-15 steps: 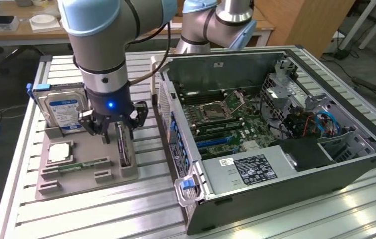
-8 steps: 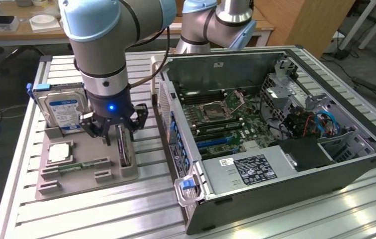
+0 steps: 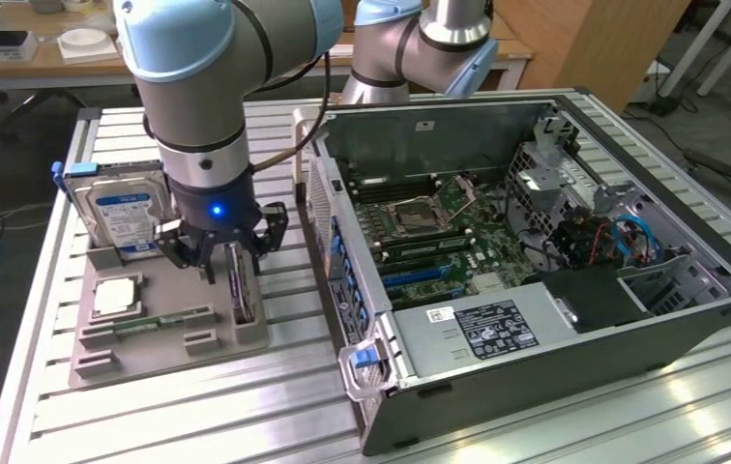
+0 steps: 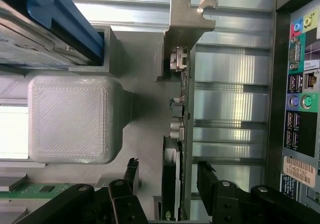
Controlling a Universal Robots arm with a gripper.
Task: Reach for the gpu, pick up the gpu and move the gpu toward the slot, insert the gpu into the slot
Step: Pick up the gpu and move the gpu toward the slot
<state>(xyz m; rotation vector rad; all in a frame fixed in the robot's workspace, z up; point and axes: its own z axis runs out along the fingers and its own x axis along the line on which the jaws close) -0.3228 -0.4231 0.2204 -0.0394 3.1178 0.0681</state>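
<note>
To the exterior view's right of the hard drive point(image 3: 123, 215), the gpu point(image 3: 243, 298) stands on edge, the tool point(image 3: 234, 273) straddling it with jaws apart (nothing gripped): likely light, stiff, fragile, best pinched across its flat faces.

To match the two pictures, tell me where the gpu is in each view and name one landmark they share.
Exterior view: the gpu stands on edge in the grey holder, directly under the gripper, to the exterior view's left of the computer case.
Wrist view: the gpu stands edge-on between the gripper's open fingers, apart from both.
Shared landmark: the case's rear port panel, beside the gpu.
</note>
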